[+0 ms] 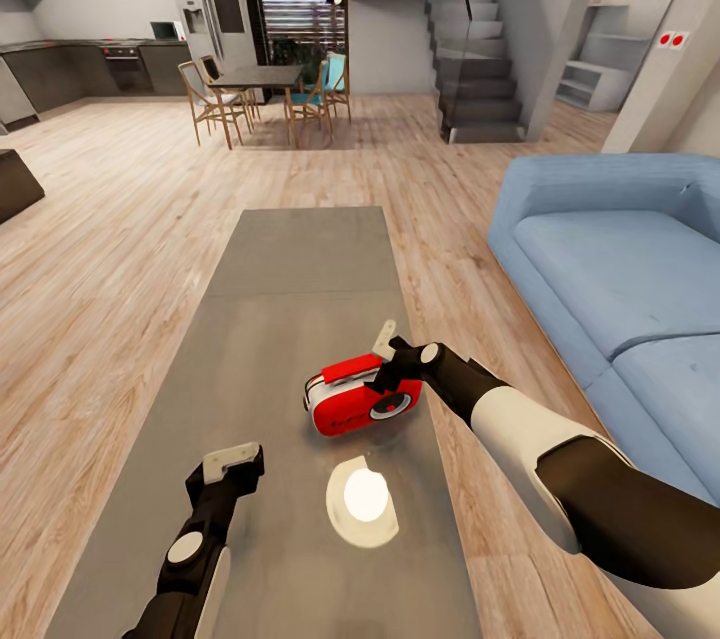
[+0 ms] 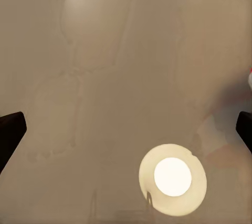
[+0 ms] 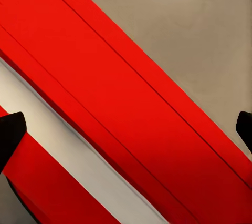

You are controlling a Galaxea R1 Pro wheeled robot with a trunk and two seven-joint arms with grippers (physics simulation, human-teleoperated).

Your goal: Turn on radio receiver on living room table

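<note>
The living room's long grey table (image 1: pixel 300 259) carries the radio (image 1: pixel 360 404) near its right edge, beside the blue sofa (image 1: pixel 620 269); the step in hand looks like the reach for the switch; the right gripper (image 1: pixel 385 359) sits at the red handle, fingers spread; next calls for a precise press; left gripper (image 1: pixel 232 464) hovers apart, fingers spread; radio red, white-sided, round dial.
</note>
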